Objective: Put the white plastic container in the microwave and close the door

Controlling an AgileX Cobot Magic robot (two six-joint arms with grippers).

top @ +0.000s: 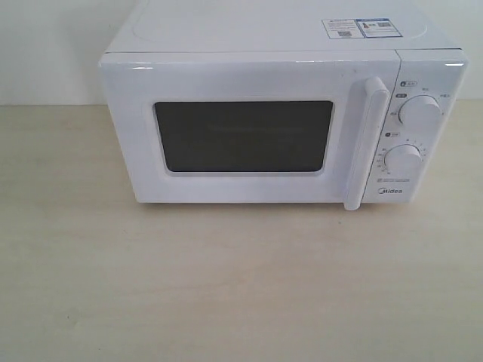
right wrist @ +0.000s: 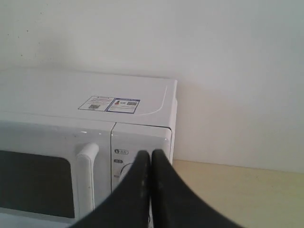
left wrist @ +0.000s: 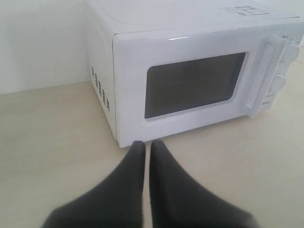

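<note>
The left tool [left wrist: 147, 144], pinched tight and empty, points at the microwave [top: 264, 26], which fills the exterior frame's upper middle on the bench [top: 226, 286]. Its door [top: 245, 79] is closed, with the handle [top: 364, 143] right of the window [top: 243, 136]. The right tool [right wrist: 151, 154], also pinched together and empty, faces the knobs [top: 420, 111].

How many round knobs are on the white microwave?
2. The upper round white knob and the lower round white knob sit stacked on the white microwave's panel, right of its bar handle.
</note>
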